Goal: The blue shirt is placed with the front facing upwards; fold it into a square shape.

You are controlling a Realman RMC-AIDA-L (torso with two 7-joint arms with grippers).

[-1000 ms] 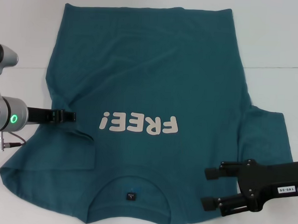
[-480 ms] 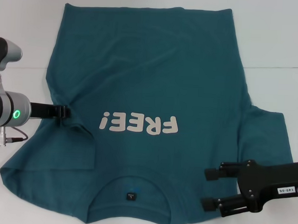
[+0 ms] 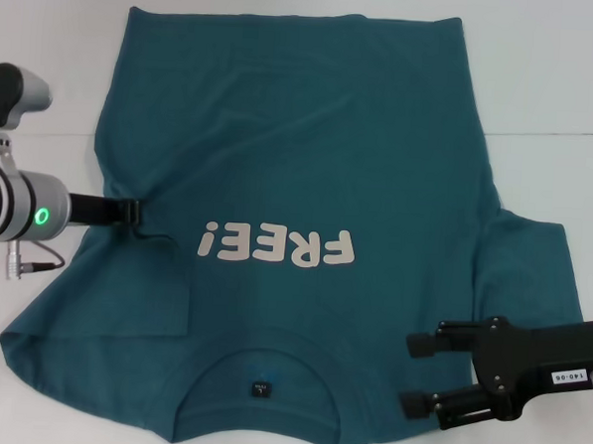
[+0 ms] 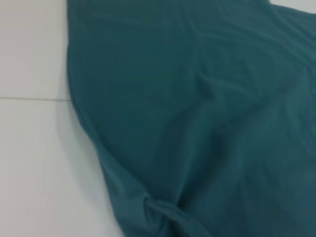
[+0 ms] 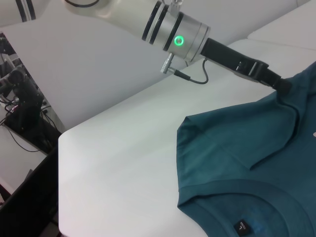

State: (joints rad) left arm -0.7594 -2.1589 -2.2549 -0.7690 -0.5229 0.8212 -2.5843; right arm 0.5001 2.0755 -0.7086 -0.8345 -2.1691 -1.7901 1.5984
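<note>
The blue shirt (image 3: 296,232) lies front-up on the white table (image 3: 562,87). The left gripper (image 3: 135,213) pinches its left edge; the right gripper (image 3: 415,373) hovers parted, holding nothing, over the right shoulder.

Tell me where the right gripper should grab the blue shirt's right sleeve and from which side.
Probably at the outer hem of the right sleeve of the blue shirt, coming from the shirt's outer right side. That sleeve lies flat and spread outward, its free edge on the white table. The right gripper hovers open nearby; the left gripper is at the opposite armpit.
</note>
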